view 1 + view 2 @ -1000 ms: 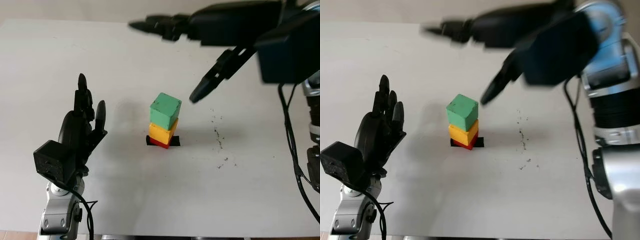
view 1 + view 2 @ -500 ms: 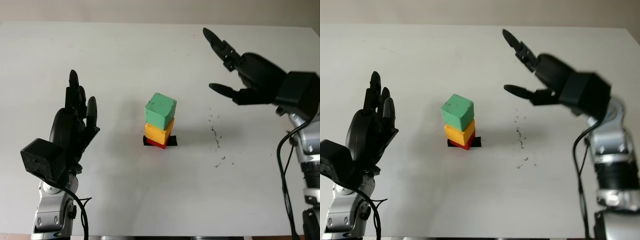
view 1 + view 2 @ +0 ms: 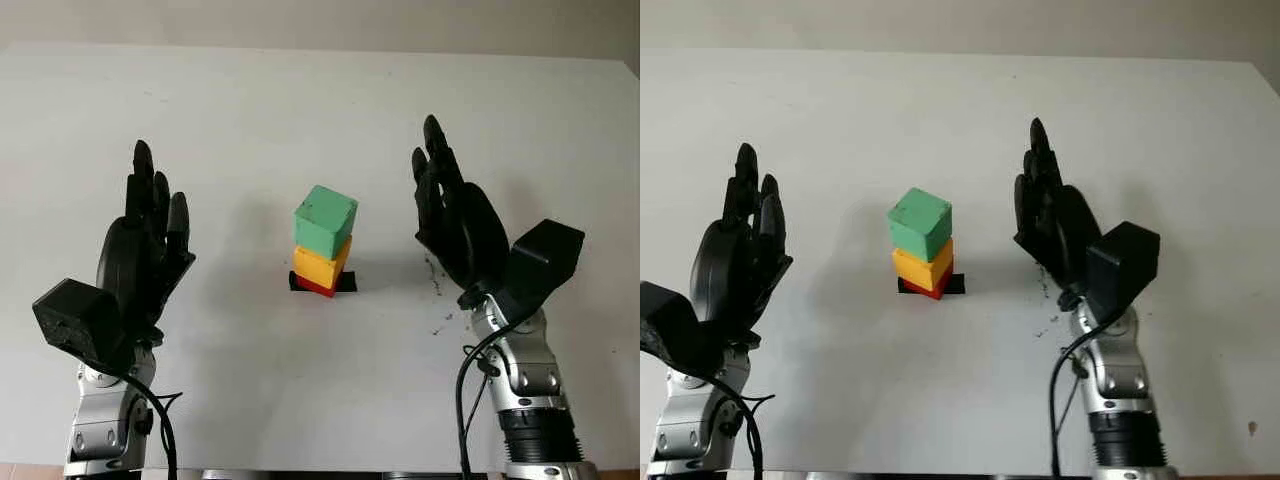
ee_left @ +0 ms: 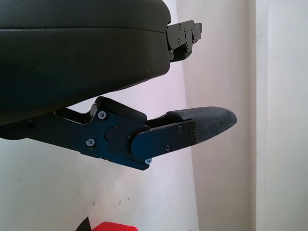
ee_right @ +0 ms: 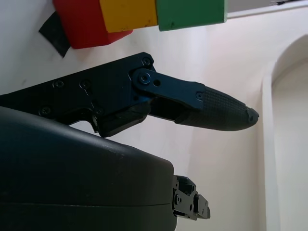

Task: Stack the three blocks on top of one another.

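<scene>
A tower of three blocks stands at the table's middle on a black tape mark (image 3: 344,282): a red block (image 3: 316,287) at the bottom, a yellow block (image 3: 320,266) on it, and a green block (image 3: 325,221) on top, turned a little. My left hand (image 3: 150,235) is open, raised to the left of the tower and apart from it. My right hand (image 3: 448,215) is open on the tower's right, also apart from it. The right wrist view has the red block (image 5: 82,24), yellow block (image 5: 127,13) and green block (image 5: 190,10) side by side.
The white table (image 3: 300,110) stretches around the tower. Small dark specks (image 3: 440,322) lie on it right of the tower, near my right hand.
My right arm has swung down from high over the far side of the table to a raised pose right of the tower. The left hand shifted slightly. The tower stands unmoved.
</scene>
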You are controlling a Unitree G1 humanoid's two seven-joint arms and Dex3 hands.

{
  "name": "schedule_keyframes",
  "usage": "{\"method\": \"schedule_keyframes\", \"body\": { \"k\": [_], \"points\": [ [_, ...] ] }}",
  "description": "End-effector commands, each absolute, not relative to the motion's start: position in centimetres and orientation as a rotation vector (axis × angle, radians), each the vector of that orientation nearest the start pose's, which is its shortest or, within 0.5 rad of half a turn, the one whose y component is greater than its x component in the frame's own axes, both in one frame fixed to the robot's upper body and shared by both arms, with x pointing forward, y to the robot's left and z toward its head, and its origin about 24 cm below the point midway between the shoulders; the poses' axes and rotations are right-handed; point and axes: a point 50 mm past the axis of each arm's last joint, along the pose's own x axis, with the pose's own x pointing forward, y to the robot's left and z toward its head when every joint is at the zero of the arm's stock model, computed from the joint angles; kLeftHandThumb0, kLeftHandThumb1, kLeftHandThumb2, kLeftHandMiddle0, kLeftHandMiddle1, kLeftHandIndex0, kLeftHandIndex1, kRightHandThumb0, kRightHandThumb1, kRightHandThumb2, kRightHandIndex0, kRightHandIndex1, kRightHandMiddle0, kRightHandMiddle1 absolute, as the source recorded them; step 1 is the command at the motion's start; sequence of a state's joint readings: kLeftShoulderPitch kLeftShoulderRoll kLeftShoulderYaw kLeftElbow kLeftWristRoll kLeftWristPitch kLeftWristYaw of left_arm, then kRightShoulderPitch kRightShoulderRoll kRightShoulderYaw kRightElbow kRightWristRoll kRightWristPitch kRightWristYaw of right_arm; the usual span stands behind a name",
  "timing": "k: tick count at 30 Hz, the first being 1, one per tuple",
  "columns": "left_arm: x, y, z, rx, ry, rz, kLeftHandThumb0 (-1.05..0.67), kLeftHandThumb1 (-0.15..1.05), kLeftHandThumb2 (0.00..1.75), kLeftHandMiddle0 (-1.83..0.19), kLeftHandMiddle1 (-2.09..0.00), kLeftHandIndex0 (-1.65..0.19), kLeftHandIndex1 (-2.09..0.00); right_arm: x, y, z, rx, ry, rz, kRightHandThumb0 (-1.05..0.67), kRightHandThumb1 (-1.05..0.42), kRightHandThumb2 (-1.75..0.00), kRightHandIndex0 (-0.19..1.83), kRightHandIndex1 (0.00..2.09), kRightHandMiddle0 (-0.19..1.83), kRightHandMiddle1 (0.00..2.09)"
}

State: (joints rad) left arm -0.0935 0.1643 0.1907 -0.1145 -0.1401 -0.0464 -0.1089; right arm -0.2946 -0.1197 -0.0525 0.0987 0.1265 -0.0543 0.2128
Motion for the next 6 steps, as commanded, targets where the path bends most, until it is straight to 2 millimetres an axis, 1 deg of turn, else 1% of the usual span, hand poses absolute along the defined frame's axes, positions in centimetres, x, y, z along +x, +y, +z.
{"method": "schedule_keyframes", "body": {
  "k": [1, 6],
  "points": [
    [26.46, 20.77, 10.77, 0.049, -0.287, 0.03, -0.72, 1.05, 0.65, 0.19, -0.04, 0.19, 0.0, 30.06, -15.37, 10.81, 0.009, -0.284, 0.209, -0.81, -1.05, -0.79, -0.19, 0.0, -0.19, 0.0],
    [26.25, 20.65, 10.62, 0.066, -0.272, 0.021, -0.75, 1.05, 0.67, 0.19, -0.02, 0.19, 0.0, 29.63, -15.29, 10.75, 0.032, -0.302, 0.186, -0.81, -1.05, -0.78, -0.19, 0.0, -0.19, 0.0]
  ]
}}
